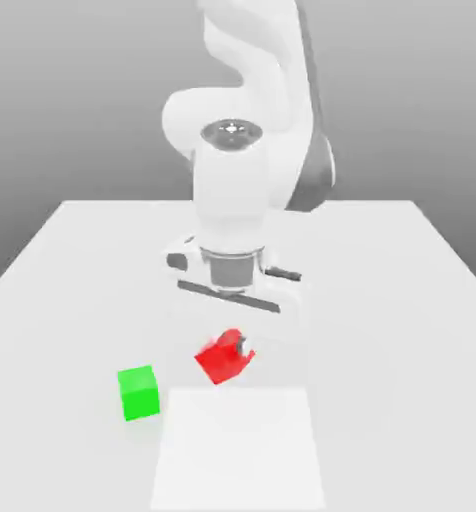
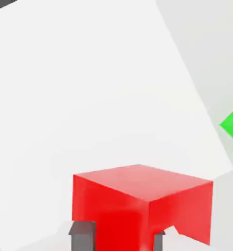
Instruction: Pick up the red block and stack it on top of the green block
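Looking down, you see your jaws pressed on two sides of the small bright red matte cube [image 1: 222, 359], gripping it. Your gripper [image 1: 234, 350] hangs over the white counter [image 1: 402, 300]. The small bright green matte cube [image 1: 138, 391] sits on the counter near the red block, toward the exterior view's left, not touching it.

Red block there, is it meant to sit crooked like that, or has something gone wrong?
Something looks wrong: the red block is tipped askew in the fingers. The red block sits turned at an angle to the green block, which stands apart on the exterior view's left. The gripper has a finger on either side of the red block. Nothing is spilled or damaged.
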`<move>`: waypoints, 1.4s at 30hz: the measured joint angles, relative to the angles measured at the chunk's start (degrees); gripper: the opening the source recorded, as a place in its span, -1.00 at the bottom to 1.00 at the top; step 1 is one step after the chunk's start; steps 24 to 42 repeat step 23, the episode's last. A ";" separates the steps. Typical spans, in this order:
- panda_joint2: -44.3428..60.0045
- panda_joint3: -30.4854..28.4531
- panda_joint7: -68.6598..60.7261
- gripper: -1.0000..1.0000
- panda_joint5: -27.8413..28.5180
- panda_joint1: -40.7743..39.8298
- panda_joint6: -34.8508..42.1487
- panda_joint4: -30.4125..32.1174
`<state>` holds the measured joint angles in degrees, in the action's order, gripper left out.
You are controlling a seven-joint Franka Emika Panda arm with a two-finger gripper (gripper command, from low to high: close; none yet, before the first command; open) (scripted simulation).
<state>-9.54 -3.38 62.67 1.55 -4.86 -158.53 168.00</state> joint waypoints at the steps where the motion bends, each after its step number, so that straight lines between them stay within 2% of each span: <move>1: -0.37 -1.34 -2.11 -1.00 0.61 -1.09 0.78 -0.42; 7: -1.49 -8.86 -14.06 -1.00 3.68 -6.97 4.23 -2.84; 13: 9.40 -9.75 -19.38 -1.00 -2.08 -5.59 -5.86 -3.50; 14: 11.40 -9.14 -20.55 1.00 -3.74 -5.73 -7.72 -3.57; 20: 12.40 -8.84 -21.09 1.00 -4.50 -6.20 -8.64 -3.61; 23: 8.87 -9.07 -19.12 1.00 -1.67 -6.77 -5.36 -3.49; 42: 8.87 -9.07 -19.12 1.00 -1.67 -6.77 -5.36 -3.49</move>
